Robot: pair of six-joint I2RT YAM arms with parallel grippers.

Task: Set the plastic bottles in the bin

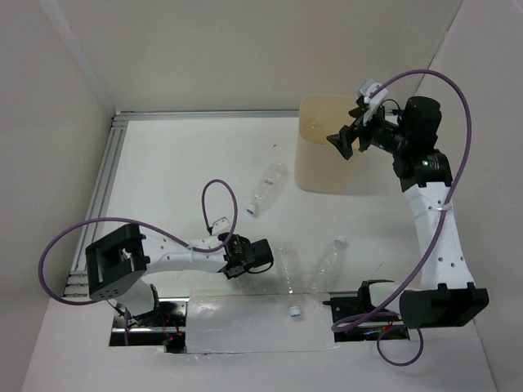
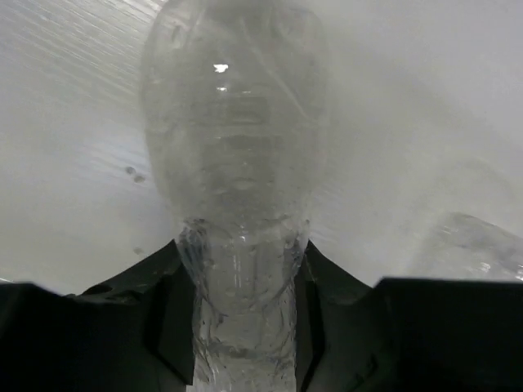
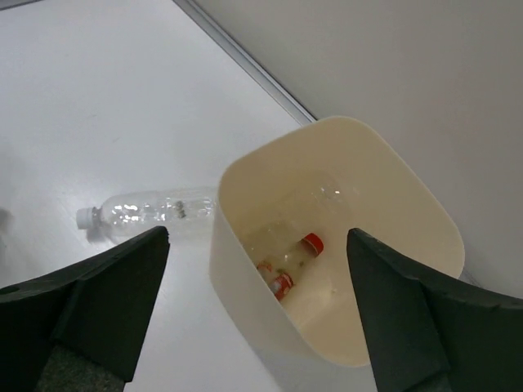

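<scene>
My left gripper (image 1: 263, 255) is shut on a clear plastic bottle (image 1: 287, 269) lying near the table's front. In the left wrist view its fingers (image 2: 167, 327) press both sides of that bottle (image 2: 237, 163). A second clear bottle (image 1: 325, 266) lies just to the right and a third (image 1: 268, 186) lies mid-table, left of the beige bin (image 1: 315, 171). My right gripper (image 1: 346, 142) is open and empty above the bin. In the right wrist view (image 3: 257, 245) it looks down into the bin (image 3: 245, 327), where a bottle with a red cap and label (image 3: 290, 265) lies.
A metal rail (image 1: 102, 188) runs along the left and far edges of the white table. A shiny strip (image 1: 245, 322) lies between the arm bases. Purple cables loop over both arms. The third bottle (image 3: 155, 212) lies close to the bin's left wall.
</scene>
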